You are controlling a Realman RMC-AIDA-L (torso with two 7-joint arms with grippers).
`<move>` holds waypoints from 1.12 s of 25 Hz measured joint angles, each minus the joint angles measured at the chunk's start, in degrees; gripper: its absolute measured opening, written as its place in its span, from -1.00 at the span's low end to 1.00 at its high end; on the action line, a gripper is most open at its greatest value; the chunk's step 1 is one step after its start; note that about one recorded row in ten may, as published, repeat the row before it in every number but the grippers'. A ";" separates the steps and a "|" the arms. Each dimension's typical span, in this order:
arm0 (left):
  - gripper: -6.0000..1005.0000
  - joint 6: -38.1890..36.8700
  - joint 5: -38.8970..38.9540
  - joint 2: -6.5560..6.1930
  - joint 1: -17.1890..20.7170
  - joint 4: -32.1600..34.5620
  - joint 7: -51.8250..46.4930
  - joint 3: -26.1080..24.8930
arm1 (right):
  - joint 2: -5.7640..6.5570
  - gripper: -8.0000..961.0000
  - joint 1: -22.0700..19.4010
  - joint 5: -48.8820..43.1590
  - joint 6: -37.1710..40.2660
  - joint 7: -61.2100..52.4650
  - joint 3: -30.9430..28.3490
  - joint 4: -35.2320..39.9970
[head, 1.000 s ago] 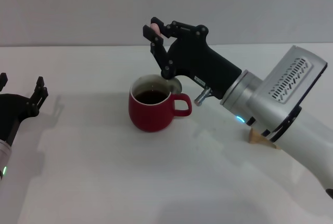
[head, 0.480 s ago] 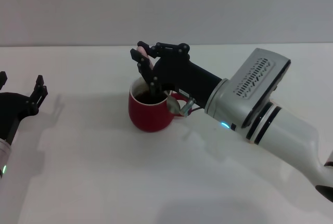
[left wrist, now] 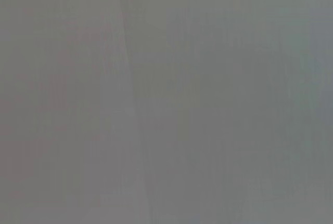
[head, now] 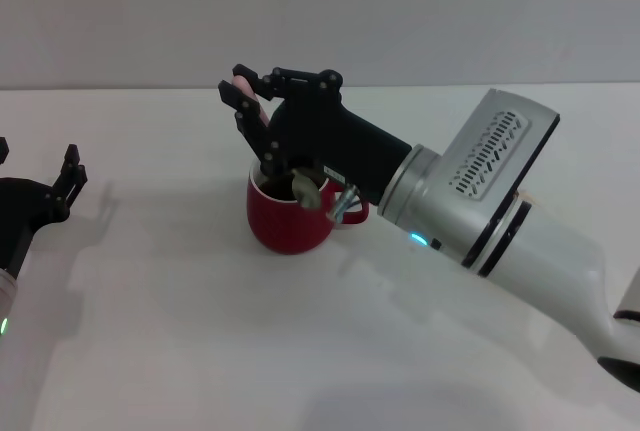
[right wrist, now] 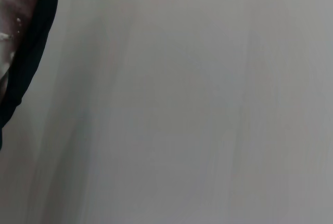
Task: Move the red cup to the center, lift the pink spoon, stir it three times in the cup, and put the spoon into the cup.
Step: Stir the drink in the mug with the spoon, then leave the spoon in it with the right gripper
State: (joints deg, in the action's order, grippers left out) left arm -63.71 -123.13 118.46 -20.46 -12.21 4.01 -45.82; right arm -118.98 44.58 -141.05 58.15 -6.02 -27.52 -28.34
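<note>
Right hand (head: 250,116) over the red cup (head: 290,216), fingers pinching the pink spoon (head: 243,86), dark liquid in cup, left hand (head: 45,191) spread, idle on white worktop (head: 200,331)

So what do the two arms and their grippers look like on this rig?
The right gripper is matte black with linked, jointed fingers on a black wrist block; behind it comes a silver-white arm housing with a slotted vent grille, dark ring bands and a small cyan light. The left gripper is the same black build, with a small green light on its arm.
</note>
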 joint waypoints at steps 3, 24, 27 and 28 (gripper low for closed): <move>0.66 0.01 0.00 0.00 -0.01 0.02 0.00 -0.05 | -0.09 -0.70 -0.01 -2.40 -0.95 -0.01 -2.61 -0.10; 0.66 0.10 0.00 -0.07 -0.79 0.25 0.04 -0.59 | -0.29 -0.70 1.56 -11.39 -2.36 -0.15 -9.38 4.21; 0.66 0.05 0.00 -0.07 -0.83 0.25 0.04 -0.59 | -0.29 -0.70 1.69 -11.45 -2.91 -0.20 -9.33 4.22; 0.66 0.05 0.00 -0.07 -0.83 0.25 0.04 -0.59 | -0.29 -0.70 1.73 -11.45 -3.11 -0.21 -9.31 4.22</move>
State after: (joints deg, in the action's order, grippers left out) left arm -63.66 -123.14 118.39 -21.28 -11.95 4.05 -46.40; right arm -119.27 46.31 -152.51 55.04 -6.23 -36.83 -24.13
